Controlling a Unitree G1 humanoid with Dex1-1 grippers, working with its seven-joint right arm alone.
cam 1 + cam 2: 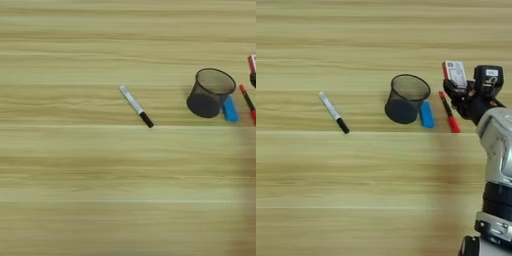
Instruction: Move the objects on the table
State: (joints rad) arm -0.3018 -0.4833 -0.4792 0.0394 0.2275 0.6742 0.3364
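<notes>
Nearest the bottom edge: just bare wood-grain table (366, 200), plus the silver forearm (498, 150) coming up the right side (visible in the right eye view only). Further up, right gripper (456, 92) sitting at the near end of the small red-and-white box (455, 73), black fingers (452, 88) touching or nearly touching it. Can't tell whether clamped on it or simply resting against it, and no way to say if the box is lifted or flat on the wood. Same row, going left: thin red marker (449, 112) just beside the gripper, then blue block (427, 114) touching the black mesh pen cup (405, 99) (upright, looks empty). White marker with black cap (334, 113) well apart, off to the left. Progress guess: early days, nothing obviously relocated, cup and block untouched, box looks like the piece in hand.
</notes>
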